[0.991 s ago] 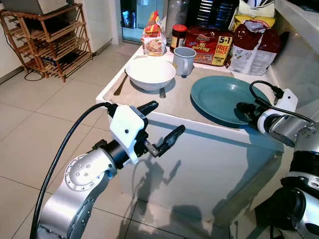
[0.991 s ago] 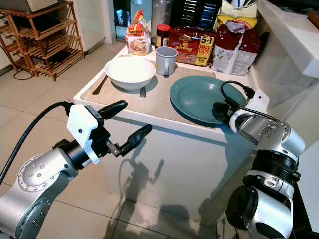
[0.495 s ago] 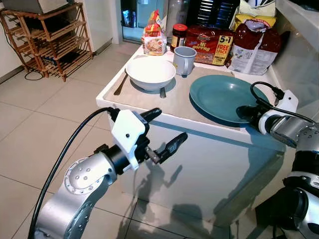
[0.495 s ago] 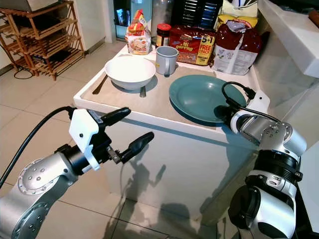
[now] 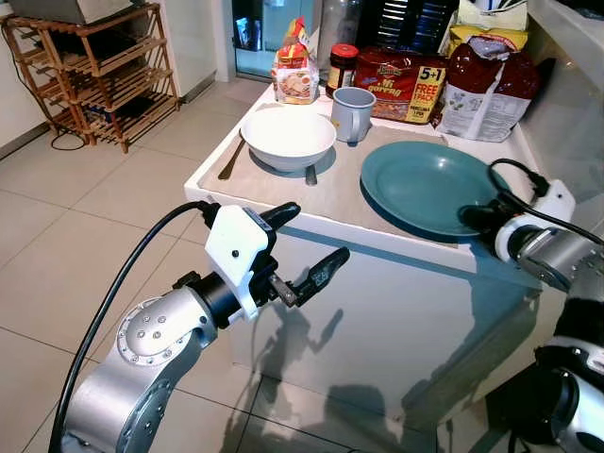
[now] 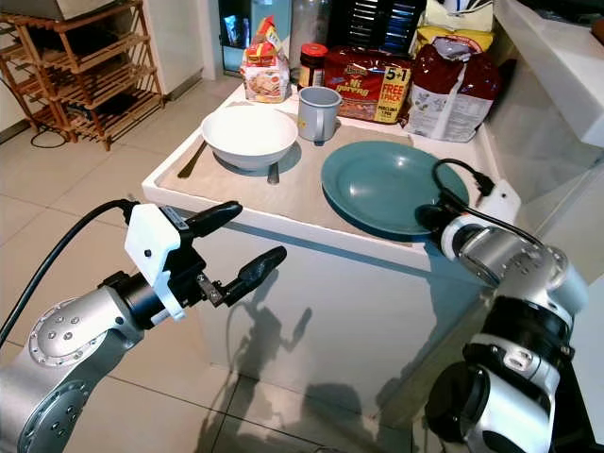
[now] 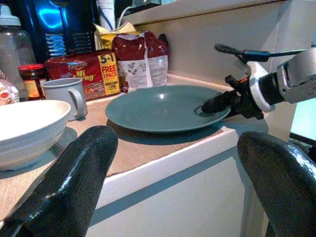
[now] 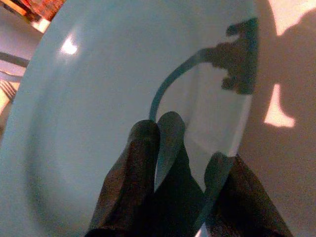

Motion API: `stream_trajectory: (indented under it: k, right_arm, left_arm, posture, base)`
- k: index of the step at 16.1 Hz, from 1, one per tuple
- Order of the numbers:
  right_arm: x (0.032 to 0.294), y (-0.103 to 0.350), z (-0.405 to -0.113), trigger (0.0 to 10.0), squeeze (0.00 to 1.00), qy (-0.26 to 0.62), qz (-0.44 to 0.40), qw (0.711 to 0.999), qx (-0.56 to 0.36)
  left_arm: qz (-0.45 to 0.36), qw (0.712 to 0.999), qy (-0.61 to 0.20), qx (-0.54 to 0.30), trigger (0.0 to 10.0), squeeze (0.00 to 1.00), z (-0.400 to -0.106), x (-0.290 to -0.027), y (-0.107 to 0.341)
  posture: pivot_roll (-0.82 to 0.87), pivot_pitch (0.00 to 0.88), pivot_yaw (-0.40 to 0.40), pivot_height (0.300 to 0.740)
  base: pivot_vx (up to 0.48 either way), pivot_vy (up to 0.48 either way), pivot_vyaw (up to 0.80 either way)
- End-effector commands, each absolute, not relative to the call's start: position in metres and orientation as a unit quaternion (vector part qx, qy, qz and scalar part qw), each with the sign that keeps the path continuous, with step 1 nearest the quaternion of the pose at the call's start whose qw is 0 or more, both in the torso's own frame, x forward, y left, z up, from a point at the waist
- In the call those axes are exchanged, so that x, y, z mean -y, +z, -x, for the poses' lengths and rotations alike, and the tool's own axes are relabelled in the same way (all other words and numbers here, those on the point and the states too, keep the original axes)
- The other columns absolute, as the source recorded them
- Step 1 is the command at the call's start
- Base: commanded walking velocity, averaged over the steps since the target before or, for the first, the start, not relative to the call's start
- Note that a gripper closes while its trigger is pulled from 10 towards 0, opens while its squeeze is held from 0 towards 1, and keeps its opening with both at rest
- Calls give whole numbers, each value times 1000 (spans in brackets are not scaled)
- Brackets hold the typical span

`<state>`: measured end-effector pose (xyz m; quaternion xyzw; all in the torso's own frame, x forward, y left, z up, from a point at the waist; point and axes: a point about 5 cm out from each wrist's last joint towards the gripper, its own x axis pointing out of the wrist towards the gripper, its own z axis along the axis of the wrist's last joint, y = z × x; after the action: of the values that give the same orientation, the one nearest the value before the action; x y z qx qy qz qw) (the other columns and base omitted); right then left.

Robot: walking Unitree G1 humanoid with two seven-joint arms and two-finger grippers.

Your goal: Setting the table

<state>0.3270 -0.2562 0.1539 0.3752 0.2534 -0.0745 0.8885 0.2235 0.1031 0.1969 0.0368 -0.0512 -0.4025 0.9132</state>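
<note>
A teal plate point(image 5: 415, 184) lies on the right of the white table point(image 5: 330, 193). My right gripper point(image 8: 182, 145) is at its near right rim point(image 5: 472, 217), shut on the plate with one finger on top and the other under the rim. A white bowl point(image 5: 288, 137) sits at the left, with a spoon point(image 5: 229, 162) beside it and another utensil point(image 5: 309, 175) at its near side. Behind the bowl stands a grey mug point(image 5: 351, 113). My left gripper point(image 5: 316, 231) hangs open and empty in front of the table's near side, higher than its edge.
Food packets point(image 5: 401, 80), a jar point(image 5: 342, 64) and a red bag point(image 5: 486, 85) line the table's back. A wooden rack point(image 5: 94, 71) stands far left on the tiled floor. A white counter point(image 6: 557, 66) rises to the right of the table.
The right wrist has shifted slightly to the right and down at the plate's rim. The left gripper has barely drifted and stays open. The camera view moved a little.
</note>
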Motion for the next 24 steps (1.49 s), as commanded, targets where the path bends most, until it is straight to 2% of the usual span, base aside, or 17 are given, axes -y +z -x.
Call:
stream_trajectory:
  k: [1,7,9,11,14,15,16,17,18,19,20,24]
  right_arm:
    - [258,149,-319,0,0,-84,-376,885,-262]
    - [257,149,-312,0,0,-92,-403,877,-246]
    - [247,167,-305,0,0,-14,-454,872,-182]
    - [238,178,-296,0,0,61,-451,878,-147]
    - [229,201,-267,0,0,185,-394,898,-70]
    - [230,209,-264,0,0,197,-379,903,-41]
    - [231,220,-260,2157,0,207,-352,913,3]
    - [228,229,-256,10000,0,226,-318,920,40]
    - [228,229,-256,10000,0,226,-318,920,40]
    - [216,235,-245,10000,0,292,-252,920,62]
    - [209,234,-238,10000,0,329,-231,914,54]
    - [193,211,-213,10000,0,435,-167,884,-43]
  left_arm:
    - [-36,913,-403,53,10000,0,-225,-101,199]
    - [-34,919,-388,61,10000,0,-230,-103,200]
    - [-42,943,-321,77,10000,0,-236,-115,203]
    - [-44,965,-243,87,10000,0,-244,-133,204]
    - [-15,963,-245,110,10000,0,-236,-146,214]
    - [-18,962,-249,113,10000,0,-235,-147,215]
    - [-27,961,-251,117,10000,0,-234,-147,215]
    - [-30,959,-257,116,10000,0,-233,-147,214]
    - [-30,959,-257,116,10000,0,-233,-147,214]
    - [-39,955,-275,109,10000,0,-230,-146,210]
    - [-44,952,-284,105,10000,0,-228,-146,209]
    - [-68,947,-306,75,10000,0,-218,-158,199]
  posture:
    - [-2,0,-61,740]
    - [-2,0,-71,740]
    - [8,0,-82,740]
    - [6,0,-78,740]
    - [-1,0,-73,740]
    - [-2,0,-73,740]
    - [-2,0,-73,740]
    - [-5,0,-70,740]
    - [-5,0,-70,740]
    - [-4,0,-71,740]
    - [-4,0,-71,740]
    - [-3,0,-74,740]
  base:
    - [0,0,0]
    - [0,0,0]
    - [0,0,0]
    - [0,0,0]
    - [0,0,0]
    - [0,0,0]
    - [0,0,0]
    - [0,0,0]
    - [0,0,0]
    - [0,-480,0]
    - [0,-480,0]
    - [0,-480,0]
